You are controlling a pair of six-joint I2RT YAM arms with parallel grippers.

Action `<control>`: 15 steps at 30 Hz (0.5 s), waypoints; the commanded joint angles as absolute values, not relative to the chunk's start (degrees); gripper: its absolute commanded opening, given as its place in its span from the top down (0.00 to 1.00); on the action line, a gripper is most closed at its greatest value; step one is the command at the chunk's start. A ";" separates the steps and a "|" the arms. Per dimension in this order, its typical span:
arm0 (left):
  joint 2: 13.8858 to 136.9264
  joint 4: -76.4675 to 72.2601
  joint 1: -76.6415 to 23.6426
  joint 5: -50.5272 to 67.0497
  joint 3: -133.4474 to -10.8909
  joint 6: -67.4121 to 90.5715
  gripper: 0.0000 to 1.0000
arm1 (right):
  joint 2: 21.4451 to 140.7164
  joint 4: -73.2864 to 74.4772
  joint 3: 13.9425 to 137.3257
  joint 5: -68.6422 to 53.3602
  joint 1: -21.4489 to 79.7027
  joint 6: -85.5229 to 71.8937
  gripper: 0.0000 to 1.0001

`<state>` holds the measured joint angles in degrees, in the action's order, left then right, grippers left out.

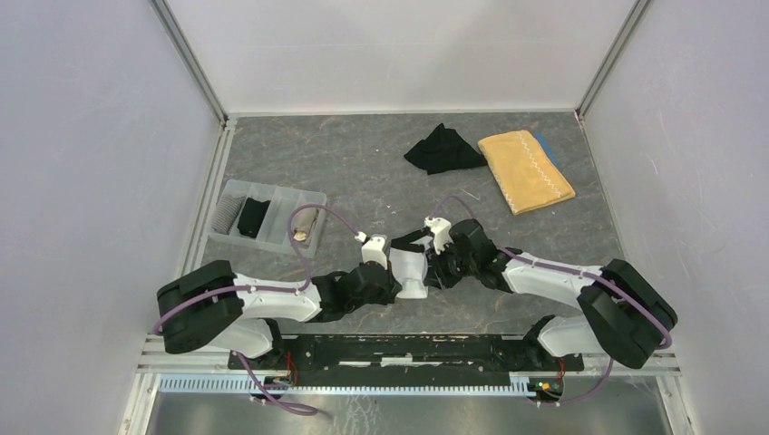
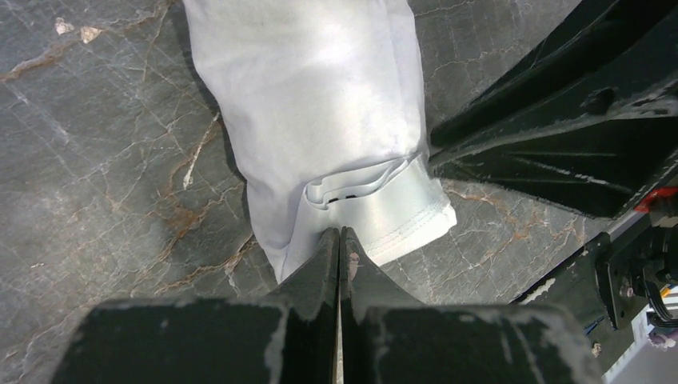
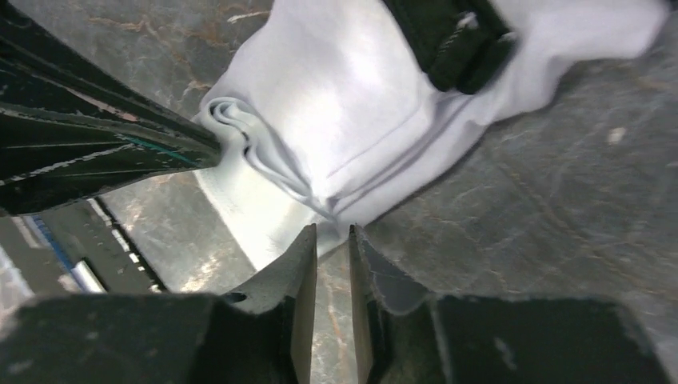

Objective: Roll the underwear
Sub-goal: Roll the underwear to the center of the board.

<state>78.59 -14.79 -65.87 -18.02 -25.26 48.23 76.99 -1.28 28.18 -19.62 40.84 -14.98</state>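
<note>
seemingly near-to-far lengthwise, white underwear (image 1: 410, 272)

Left claw (image 2: 340, 250) at btm mid, its 2 black fingers pressed tight together. Tips touch the near edge of the white underwear (image 2: 312, 104), a soft folded bundle w/ a stitched band at its low right corner. It lies flat on the grey bench (image 2: 104, 184) w/ brown crack lines. A big black arm part (image 2: 560, 144) sits at right, just beside the cloth.
</note>
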 commanded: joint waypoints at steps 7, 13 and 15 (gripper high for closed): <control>76.75 -6.41 -65.84 -20.31 -21.78 55.62 0.98 | 58.97 -5.43 29.34 -14.32 41.10 4.59 0.48; 77.04 -6.48 -65.89 -19.45 -21.19 58.05 0.98 | 58.15 -0.57 37.00 -10.87 42.20 12.17 0.55; 76.94 -6.55 -65.85 -19.51 -21.14 58.21 0.98 | 55.83 -2.30 36.35 -5.25 46.01 15.47 0.54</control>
<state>76.42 -13.34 -65.87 -19.03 -23.22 55.53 59.24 -0.82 34.37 -12.38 41.82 6.83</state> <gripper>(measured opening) 0.029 0.459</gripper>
